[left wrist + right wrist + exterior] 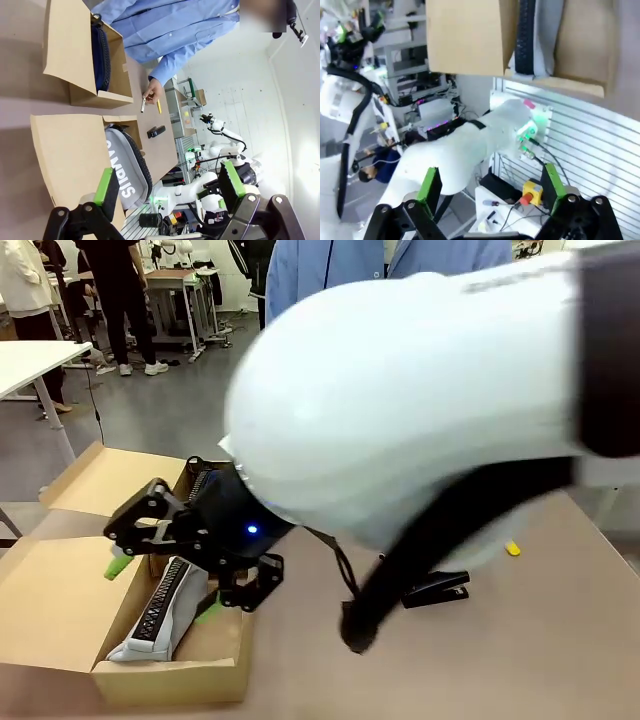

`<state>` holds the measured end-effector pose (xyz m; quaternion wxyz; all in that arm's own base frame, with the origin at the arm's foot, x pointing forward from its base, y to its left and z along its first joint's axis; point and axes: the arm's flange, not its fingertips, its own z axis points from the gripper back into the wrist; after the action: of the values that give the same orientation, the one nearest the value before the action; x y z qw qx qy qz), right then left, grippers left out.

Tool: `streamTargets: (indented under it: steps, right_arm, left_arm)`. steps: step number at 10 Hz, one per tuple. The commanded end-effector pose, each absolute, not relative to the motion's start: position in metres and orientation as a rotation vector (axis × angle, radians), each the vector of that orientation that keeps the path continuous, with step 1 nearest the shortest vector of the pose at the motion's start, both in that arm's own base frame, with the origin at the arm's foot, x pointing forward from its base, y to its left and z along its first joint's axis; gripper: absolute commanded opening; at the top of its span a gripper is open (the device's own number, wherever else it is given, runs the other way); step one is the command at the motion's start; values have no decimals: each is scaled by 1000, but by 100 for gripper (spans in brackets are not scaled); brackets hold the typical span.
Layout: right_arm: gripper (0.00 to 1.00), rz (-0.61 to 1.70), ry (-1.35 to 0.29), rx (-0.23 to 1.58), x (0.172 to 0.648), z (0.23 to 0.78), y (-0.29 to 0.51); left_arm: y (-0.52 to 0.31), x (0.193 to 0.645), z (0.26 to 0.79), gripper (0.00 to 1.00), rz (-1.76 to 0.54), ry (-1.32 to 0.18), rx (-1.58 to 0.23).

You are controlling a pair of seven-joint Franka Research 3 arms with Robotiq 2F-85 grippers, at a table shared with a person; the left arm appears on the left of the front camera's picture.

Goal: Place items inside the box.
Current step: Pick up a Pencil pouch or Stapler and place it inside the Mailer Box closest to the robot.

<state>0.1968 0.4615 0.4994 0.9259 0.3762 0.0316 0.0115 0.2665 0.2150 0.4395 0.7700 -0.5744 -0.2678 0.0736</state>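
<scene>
You are viewing a brown table (520, 660) that is carrying two open cardboard boxes on the robot's left side. The near box (170, 680) is holding the grey pencil case (160, 615), which is lying along one wall with its "CAMPUS" lettering showing in the left wrist view. The far box (65, 45) is holding the navy pencil case (101, 55).

The right gripper (165, 587) is hanging over the near box with its fingers spread wide, and nothing is sitting between them. The left gripper (168, 187) is looking over both boxes from farther off, its fingers likewise apart and gripping nothing.

One black stapler (437, 588) is lying on the bare table well apart from the boxes, with a small yellow object (512, 549) near it. The person (175, 30) in a blue shirt is standing at the far side, with one hand (152, 91) holding the marker (143, 104) over the surface.

Beyond the table, the room is showing a grey floor (170, 410), a white table (30, 360) and other people (120, 290) standing.
</scene>
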Motion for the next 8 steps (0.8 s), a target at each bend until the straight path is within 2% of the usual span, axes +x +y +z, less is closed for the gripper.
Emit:
streamTargets:
  steps: [1, 2, 3, 5, 6, 7, 8]
  right_arm:
    - [100, 12, 64, 787, 187, 504, 445]
    - [100, 67, 191, 778, 200, 498, 446]
    - [100, 64, 268, 843, 217, 499, 424]
    - [100, -49, 347, 986, 241, 495, 343]
    - [100, -50, 376, 1093, 237, 489, 291]
    - [100, -62, 349, 1209, 227, 481, 241]
    - [100, -166, 235, 1310, 218, 469, 191]
  left_arm:
    - [215, 267, 441, 100, 145, -604, -1260]
    - [215, 267, 441, 100, 145, -604, -1260]
    - [215, 267, 441, 100, 145, -604, -1260]
    - [215, 267, 441, 100, 145, -604, -1260]
    - [215, 267, 441, 100, 145, -604, -1260]
    - [215, 267, 441, 100, 145, -604, -1260]
    - [215, 267, 441, 100, 145, -604, -1260]
